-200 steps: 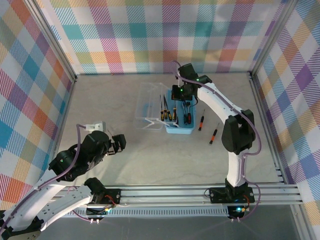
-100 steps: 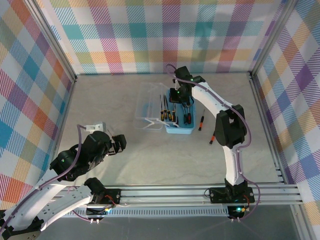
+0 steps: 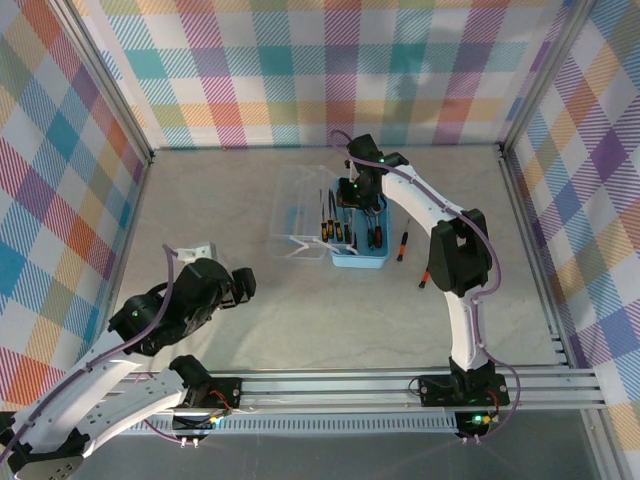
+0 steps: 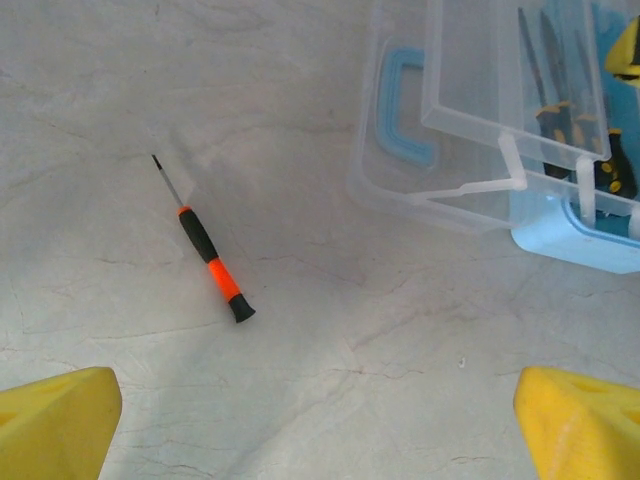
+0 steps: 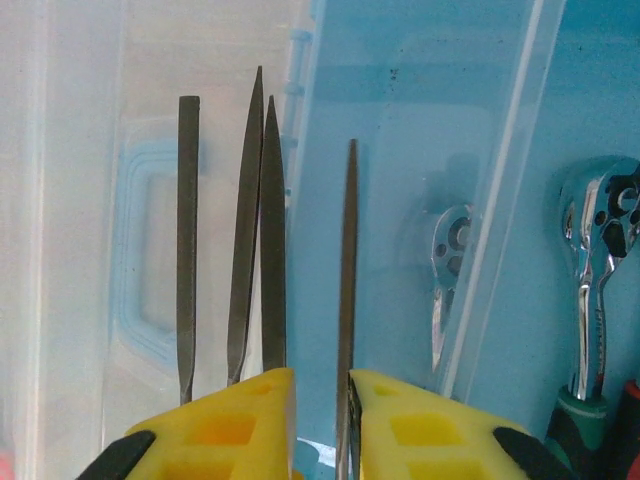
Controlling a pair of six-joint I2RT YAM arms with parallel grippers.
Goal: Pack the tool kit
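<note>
While my left gripper [image 4: 320, 430] gapes wide open over a loose screwdriver [image 4: 207, 243], my right gripper [image 5: 322, 420] has its jaws barely parted around a file [image 5: 347, 250] beside the ratchet [image 5: 600, 260].

Entry: I see the case [image 3: 360, 258] mid-table [image 3: 300, 320], its lid [image 3: 298, 215] swung open to the left. A row of files [image 3: 335, 228] lies inside the case. Just right of it lies a loose screwdriver [image 3: 402, 245], then an outer screwdriver [image 3: 423, 280] nearer me. In the left wrist view, a stray screwdriver [image 4: 205, 255] lies apart, left of the lid.
</note>
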